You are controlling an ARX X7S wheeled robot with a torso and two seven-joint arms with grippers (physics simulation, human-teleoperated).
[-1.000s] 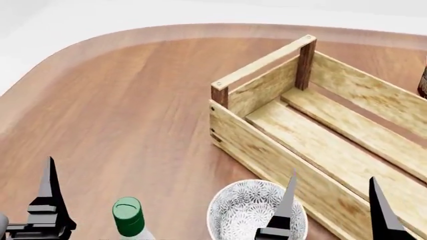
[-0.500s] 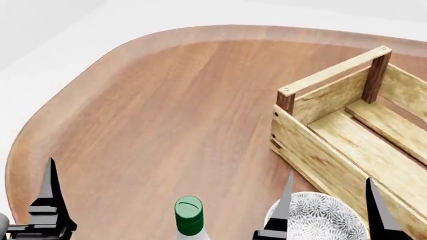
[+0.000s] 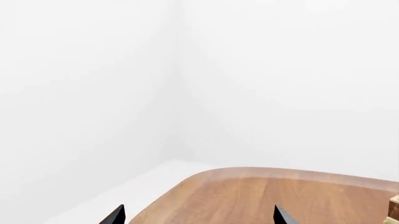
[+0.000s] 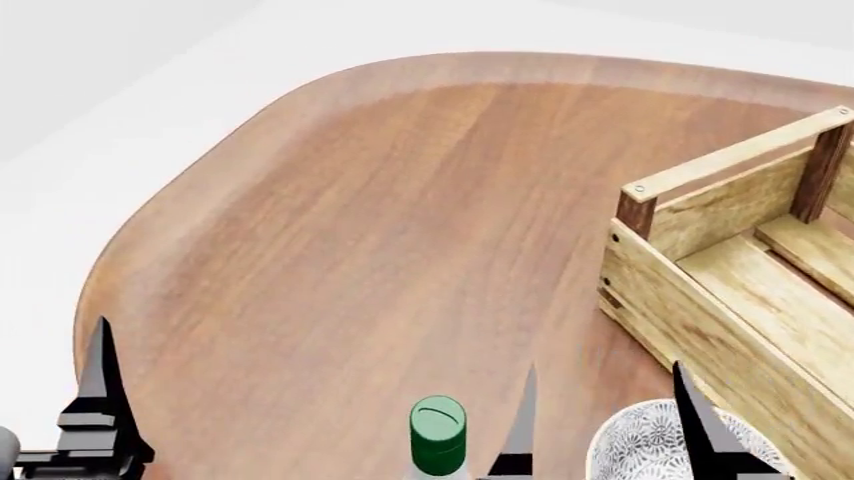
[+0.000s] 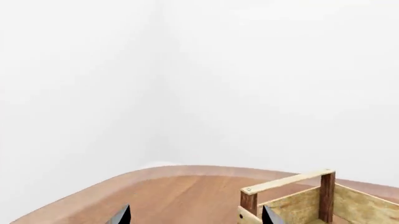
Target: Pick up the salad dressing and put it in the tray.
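Note:
The salad dressing point(image 4: 438, 435) stands at the bottom edge of the head view; only its green cap and whitish neck show. The tray point(image 4: 694, 300), a light-wood slatted crate with dark corner posts, lies at the right and shows in the right wrist view point(image 5: 293, 205). My right gripper point(image 4: 607, 425) is open and empty, its left fingertip point(image 4: 525, 420) just right of the bottle cap. My left gripper is open and empty; one fingertip point(image 4: 100, 375) shows at the bottom left, and both tips show in the left wrist view point(image 3: 196, 215).
A patterned grey-white bowl point(image 4: 641, 445) sits beside the tray's near wall, partly behind my right gripper. The rounded wooden table point(image 4: 374, 220) ends at a curved edge on the left and far side; white floor and walls lie beyond.
The head view has swung left: tray, bowl and bottle have shifted right in the picture. The bottle cap now sits right beside my right gripper's left fingertip. The left fingertip keeps its place.

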